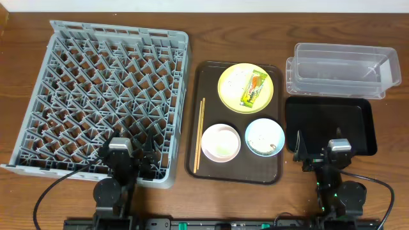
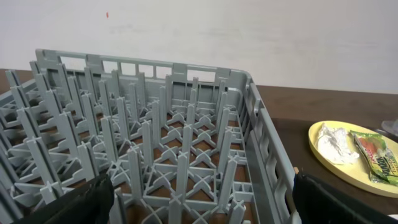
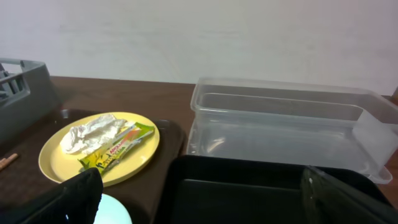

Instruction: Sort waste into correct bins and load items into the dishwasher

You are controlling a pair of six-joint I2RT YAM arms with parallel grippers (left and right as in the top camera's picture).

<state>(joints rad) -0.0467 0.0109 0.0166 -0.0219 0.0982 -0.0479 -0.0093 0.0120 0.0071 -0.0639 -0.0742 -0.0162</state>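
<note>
A yellow-green plate [image 1: 229, 97] on the brown serving tray [image 1: 208, 73] holds a crumpled white tissue [image 1: 234, 78] and a green-and-orange wrapper [image 1: 254, 87]; both also show in the right wrist view, tissue [image 3: 90, 133], wrapper [image 3: 115, 147]. A white bowl [image 1: 220, 142], a light blue bowl [image 1: 264, 137] with scraps, and chopsticks [image 1: 199, 134] lie on the same tray. The grey dish rack [image 1: 102, 96] is at the left. The clear tub [image 1: 339, 69] and black tray [image 1: 332, 124] are at the right. My left gripper [image 1: 131, 156] is open over the rack's near edge. My right gripper [image 1: 319, 152] is open over the black tray's near edge.
The brown wooden table [image 1: 396, 185] runs to a white wall at the back. The rack's right wall [image 2: 267, 143] stands between my left gripper and the serving tray.
</note>
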